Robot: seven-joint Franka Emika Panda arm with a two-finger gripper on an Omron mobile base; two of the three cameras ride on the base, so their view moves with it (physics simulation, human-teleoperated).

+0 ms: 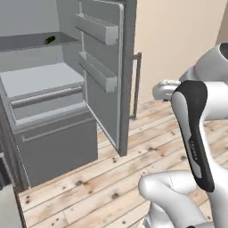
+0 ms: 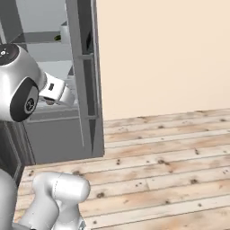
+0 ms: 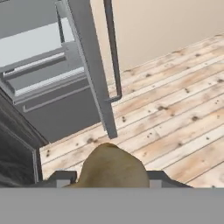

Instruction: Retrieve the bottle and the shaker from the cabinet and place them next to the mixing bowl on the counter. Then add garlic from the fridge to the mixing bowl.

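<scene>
The garlic (image 3: 113,168), a brownish-tan rounded lump, sits between the two dark finger tips of my gripper (image 3: 112,178), which is shut on it. The hand hangs over the wooden floor just outside the fridge (image 1: 49,111). The fridge stands open, with pale grey shelves and a drawer (image 1: 46,104) showing. Its door (image 1: 104,75) swings out toward me, and its long handle (image 3: 111,52) runs down the middle of the hand view. The bottle, shaker, cabinet, mixing bowl and counter are out of view.
A small green item (image 1: 50,40) lies on the fridge's upper shelf. The door edge (image 2: 85,81) stands close to my forearm. Light plank floor (image 2: 170,170) stretches to the right below a plain beige wall (image 2: 170,54). A dark woodgrain panel (image 3: 17,162) borders the fridge's left.
</scene>
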